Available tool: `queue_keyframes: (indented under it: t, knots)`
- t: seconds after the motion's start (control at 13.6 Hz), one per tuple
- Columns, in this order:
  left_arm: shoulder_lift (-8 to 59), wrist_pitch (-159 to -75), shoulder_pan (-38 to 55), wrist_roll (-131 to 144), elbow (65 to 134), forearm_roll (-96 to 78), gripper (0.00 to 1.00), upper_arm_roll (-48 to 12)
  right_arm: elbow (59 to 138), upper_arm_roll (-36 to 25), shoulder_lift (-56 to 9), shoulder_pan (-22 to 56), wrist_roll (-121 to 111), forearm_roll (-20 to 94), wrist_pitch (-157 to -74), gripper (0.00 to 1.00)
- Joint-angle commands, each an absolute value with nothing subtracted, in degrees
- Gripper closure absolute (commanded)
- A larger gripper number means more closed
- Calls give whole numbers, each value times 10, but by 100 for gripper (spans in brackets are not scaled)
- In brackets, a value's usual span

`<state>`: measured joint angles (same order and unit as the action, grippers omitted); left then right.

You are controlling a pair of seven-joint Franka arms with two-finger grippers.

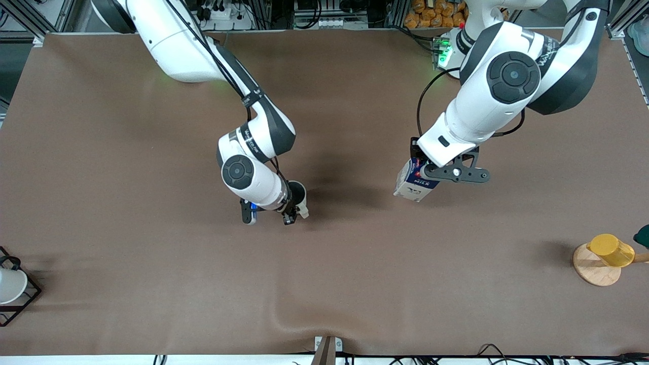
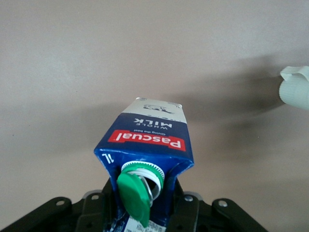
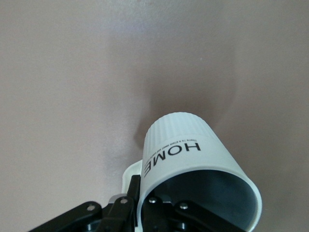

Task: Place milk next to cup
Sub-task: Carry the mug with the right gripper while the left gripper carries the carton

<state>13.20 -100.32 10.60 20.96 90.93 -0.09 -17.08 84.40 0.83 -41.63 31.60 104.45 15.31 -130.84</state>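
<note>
The milk (image 1: 416, 183), a dark blue and white carton with a red band, is tilted in my left gripper (image 1: 422, 171), which is shut on its gable top over the middle of the table. The left wrist view shows the carton (image 2: 150, 140) with its green cap (image 2: 135, 195) flipped open between the fingers of the left gripper (image 2: 145, 205). The cup (image 1: 299, 193), a white mug with "HOME" lettering (image 3: 186, 150), is held by my right gripper (image 1: 292, 204), shut on the rim beside the handle (image 3: 144, 195). Cup and milk are well apart.
A yellow cup (image 1: 611, 249) lies on a round wooden stand (image 1: 594, 268) near the left arm's end. A white mug (image 1: 10, 285) in a black wire rack (image 1: 28, 299) sits at the right arm's end. The brown cloth wrinkles near the front edge (image 1: 284, 317).
</note>
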Motion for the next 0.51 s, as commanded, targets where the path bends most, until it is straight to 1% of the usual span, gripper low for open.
queue_keyframes:
  t: [0.0, 0.22, 0.29, 0.44]
  knots:
    - [134, -990, 105, 209, 899, -2, 64, -174, 803, 2, -444, 320, 1072, 160, -1330, 100]
    - [132, -979, 107, 233, 907, -3, 63, -189, 725, 2, -499, 311, 1093, 160, -1332, 100]
    - [133, -973, 108, 256, 908, 1, 63, -199, 709, 1, -507, 311, 1107, 160, -1331, 100]
    - [132, -969, 107, 265, 911, 1, 64, -207, 701, -1, -508, 303, 1113, 160, -1331, 100]
